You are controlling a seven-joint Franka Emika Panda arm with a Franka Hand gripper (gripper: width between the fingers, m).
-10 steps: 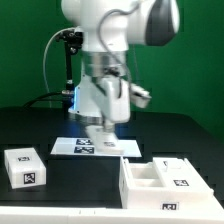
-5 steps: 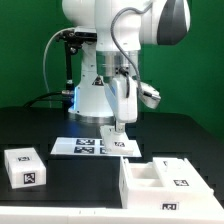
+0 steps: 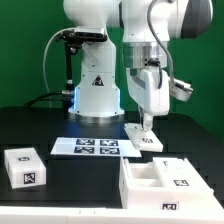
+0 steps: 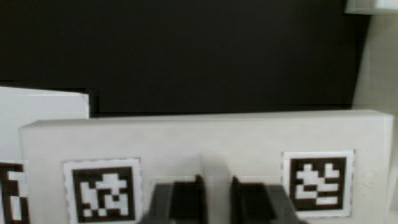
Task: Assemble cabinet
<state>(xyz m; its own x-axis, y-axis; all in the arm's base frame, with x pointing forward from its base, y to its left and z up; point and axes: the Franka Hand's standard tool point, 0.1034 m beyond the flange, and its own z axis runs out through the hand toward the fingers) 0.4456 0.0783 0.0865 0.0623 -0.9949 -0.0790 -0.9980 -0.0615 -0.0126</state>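
Sitting nearest, at the exterior view's right, the cabinet (image 3: 150,195) shows open compartments. A tagged block (image 3: 25,166) lies well apart from it at that view's left. Farther back above the black counter (image 3: 40,125), a tagged panel (image 3: 153,142) is held up in my claw just beside the marker board (image 3: 90,147). The claw (image 3: 147,125) is pressed together, tips down on the panel, pinching it.
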